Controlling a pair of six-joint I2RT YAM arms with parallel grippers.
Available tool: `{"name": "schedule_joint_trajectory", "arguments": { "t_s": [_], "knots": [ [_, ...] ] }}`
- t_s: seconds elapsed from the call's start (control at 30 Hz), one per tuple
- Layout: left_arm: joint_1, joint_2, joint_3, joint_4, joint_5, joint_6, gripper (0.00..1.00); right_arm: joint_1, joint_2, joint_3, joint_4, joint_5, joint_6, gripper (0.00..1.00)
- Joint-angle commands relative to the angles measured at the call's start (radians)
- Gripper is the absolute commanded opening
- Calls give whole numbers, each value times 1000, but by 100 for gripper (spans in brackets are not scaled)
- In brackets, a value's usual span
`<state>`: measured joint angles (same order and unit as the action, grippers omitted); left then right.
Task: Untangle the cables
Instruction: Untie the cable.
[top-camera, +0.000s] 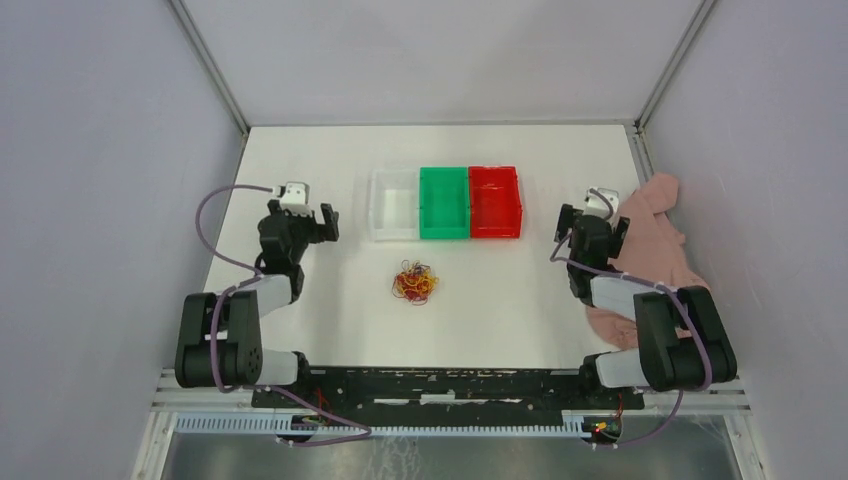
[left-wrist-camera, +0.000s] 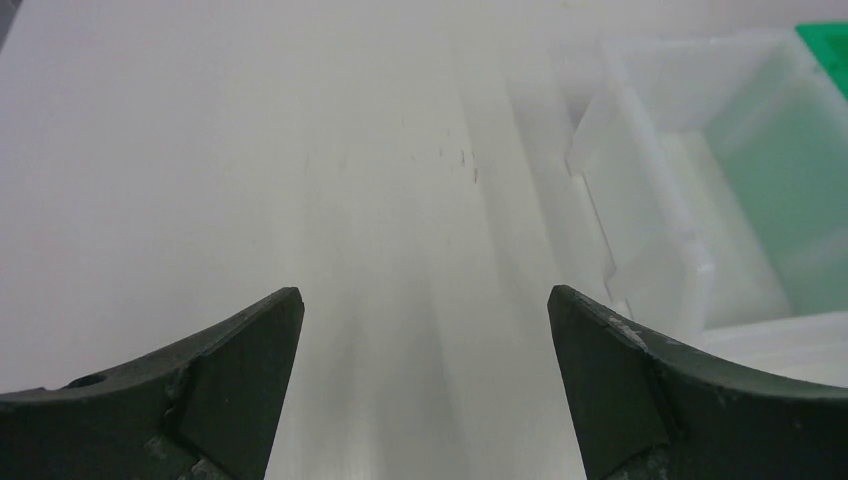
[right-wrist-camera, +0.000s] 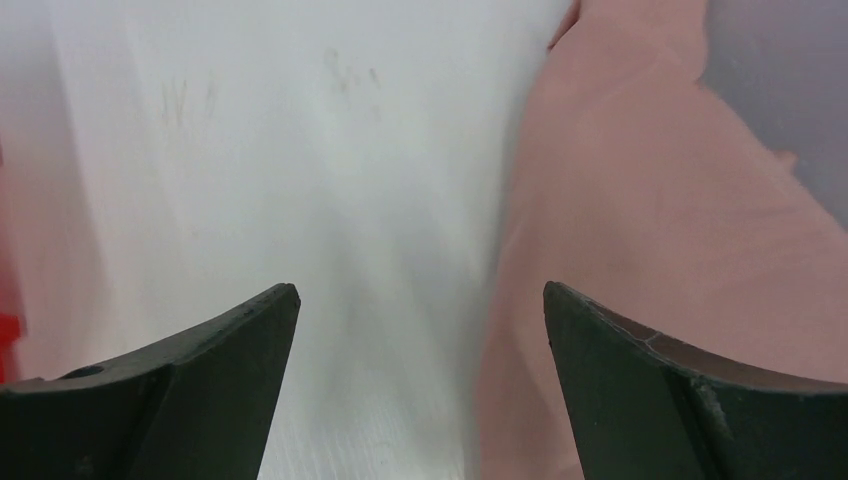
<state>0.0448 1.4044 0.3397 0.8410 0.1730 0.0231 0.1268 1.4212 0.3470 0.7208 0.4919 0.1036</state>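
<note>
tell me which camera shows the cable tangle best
The top external view: the cable tangle lies whole and unblocked on the table. Neither wrist view shows it: the left sees the white bin, the right the pink cloth.

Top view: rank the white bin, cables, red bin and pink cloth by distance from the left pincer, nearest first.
From the left pincer, which is open:
1. white bin, just to its right.
2. cables, mid-scene, on the near side of the bins.
3. red bin, at the far end of the bin row.
4. pink cloth, at the far right side.
</note>
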Motion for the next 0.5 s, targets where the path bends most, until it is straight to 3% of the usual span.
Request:
{"name": "schedule_joint_trajectory", "arguments": {
  "t_s": [0.0, 0.1, 0.23, 0.27, 0.37, 0.47],
  "knots": [
    [25, -99, 171, -338, 62, 29, 99, 1, -122, 255, -512, 177, 146, 99],
    [38, -128, 244, -467, 122, 41, 99, 1, -142, 396, -768, 123, 237, 99],
    [44, -120, 384, -739, 230, 96, 99, 0, -195, 469, -855, 12, 408, 99],
    [44, -113, 418, -799, 249, 108, 99, -11, -202, 510, -942, -43, 471, 99],
    [46, -86, 521, -960, 310, 147, 99, -33, -193, 595, -988, -347, 493, 100],
    [45, -63, 597, -1093, 363, 175, 99, 27, -212, 590, -962, -460, 517, 96]
  ]
}}
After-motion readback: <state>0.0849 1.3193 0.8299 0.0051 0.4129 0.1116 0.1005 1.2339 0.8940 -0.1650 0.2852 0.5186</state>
